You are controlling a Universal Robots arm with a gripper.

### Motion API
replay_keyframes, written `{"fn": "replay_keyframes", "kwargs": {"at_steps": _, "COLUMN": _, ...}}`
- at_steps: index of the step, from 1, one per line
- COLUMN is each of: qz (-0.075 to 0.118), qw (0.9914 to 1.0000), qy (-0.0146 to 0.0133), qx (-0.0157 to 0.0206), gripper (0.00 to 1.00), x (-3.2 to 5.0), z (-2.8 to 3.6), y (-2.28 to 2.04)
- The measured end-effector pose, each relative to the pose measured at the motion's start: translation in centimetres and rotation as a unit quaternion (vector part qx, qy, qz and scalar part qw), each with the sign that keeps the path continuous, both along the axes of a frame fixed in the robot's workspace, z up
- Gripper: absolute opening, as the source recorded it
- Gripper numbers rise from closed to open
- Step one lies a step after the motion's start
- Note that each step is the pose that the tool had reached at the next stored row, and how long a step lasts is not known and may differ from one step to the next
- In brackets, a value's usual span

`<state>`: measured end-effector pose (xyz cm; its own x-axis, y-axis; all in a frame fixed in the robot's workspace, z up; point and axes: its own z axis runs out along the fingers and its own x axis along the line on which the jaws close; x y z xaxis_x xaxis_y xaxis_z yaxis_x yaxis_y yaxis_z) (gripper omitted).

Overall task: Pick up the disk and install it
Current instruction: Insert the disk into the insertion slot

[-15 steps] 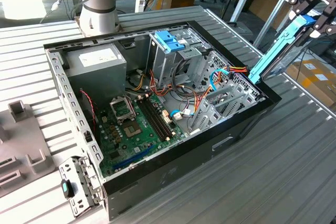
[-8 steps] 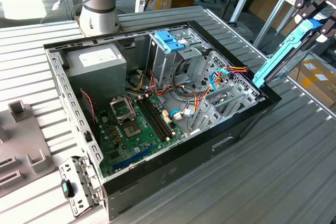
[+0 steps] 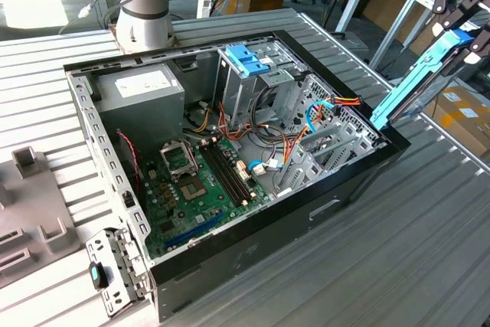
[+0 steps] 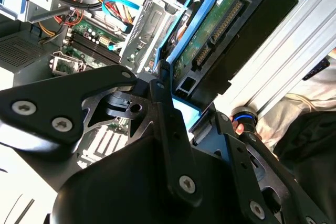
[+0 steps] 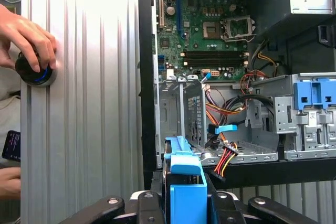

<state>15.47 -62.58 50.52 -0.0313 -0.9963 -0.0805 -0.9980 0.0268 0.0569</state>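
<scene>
The gripper (image 3: 465, 33) is clamped on one end of the disk (image 3: 417, 82). Its black fingers (image 5: 158, 205) press on the blue plastic rails (image 5: 185, 179), evidently so that the far end stays free to enter a bay first. In the exterior view the disk hangs tilted in the air. Its lower end is just outside and above the black rim of the open computer case (image 3: 260, 250) at the exterior view's right, not yet within any bay. The second wrist view shows the drive's green circuit board (image 4: 210, 40) facing the camera. Inside the case lie a metal drive cage (image 5: 181, 108), a bundle of red, yellow and orange power leads (image 5: 226, 158), the motherboard (image 3: 191, 181), the grey power-supply box (image 3: 142, 86) and a taller cage topped by a blue handle (image 3: 249, 59). The case lies on its side with the panel off, which gives access from above. It rests on a ribbed aluminium table (image 3: 398, 266), which also carries the arm's base (image 3: 145, 13). A person's hand (image 5: 29, 43) rests there on a black, blue-ringed knob (image 5: 35, 73), probably a stop or enabling control.
</scene>
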Motion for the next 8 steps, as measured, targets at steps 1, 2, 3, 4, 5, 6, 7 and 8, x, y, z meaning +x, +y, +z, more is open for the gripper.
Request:
{"fn": "replay_keyframes", "kwargs": {"at_steps": 1, "qz": 0.0, "qw": 1.0, "qy": 0.0, "qx": 0.0, "gripper": 0.37, "x": -0.04, "z": 0.0, "y": 0.0}}
{"fn": "replay_keyframes", "kwargs": {"at_steps": 2, "qz": 0.0, "qw": 1.0, "qy": 0.0, "qx": 0.0, "gripper": 0.37, "x": -0.07, "z": 0.0, "y": 0.0}}
{"fn": "replay_keyframes", "kwargs": {"at_steps": 3, "qz": 0.0, "qw": 1.0, "qy": 0.0, "qx": 0.0, "gripper": 0.37, "x": -0.14, "z": 0.0, "y": 0.0}}
{"fn": "replay_keyframes", "kwargs": {"at_steps": 4, "qz": 0.0, "qw": 1.0, "qy": 0.0, "qx": 0.0, "gripper": 0.37, "x": -0.2, "z": 0.0, "y": 0.0}}
{"fn": "replay_keyframes", "kwargs": {"at_steps": 5, "qz": 0.0, "qw": 1.0, "qy": 0.0, "qx": 0.0, "gripper": 0.37, "x": -0.25, "z": 0.0, "y": 0.0}}
{"fn": "replay_keyframes", "kwargs": {"at_steps": 6, "qz": 0.0, "qw": 1.0, "qy": 0.0, "qx": 0.0, "gripper": 0.37, "x": -0.31, "z": 0.0, "y": 0.0}}
{"fn": "replay_keyframes", "kwargs": {"at_steps": 7, "qz": 0.0, "qw": 1.0, "qy": 0.0, "qx": 0.0, "gripper": 0.37, "x": -0.37, "z": 0.0, "y": 0.0}}
{"fn": "replay_keyframes", "kwargs": {"at_steps": 8, "qz": 0.0, "qw": 1.0, "qy": 0.0, "qx": 0.0, "gripper": 0.37, "x": -0.42, "z": 0.0, "y": 0.0}}
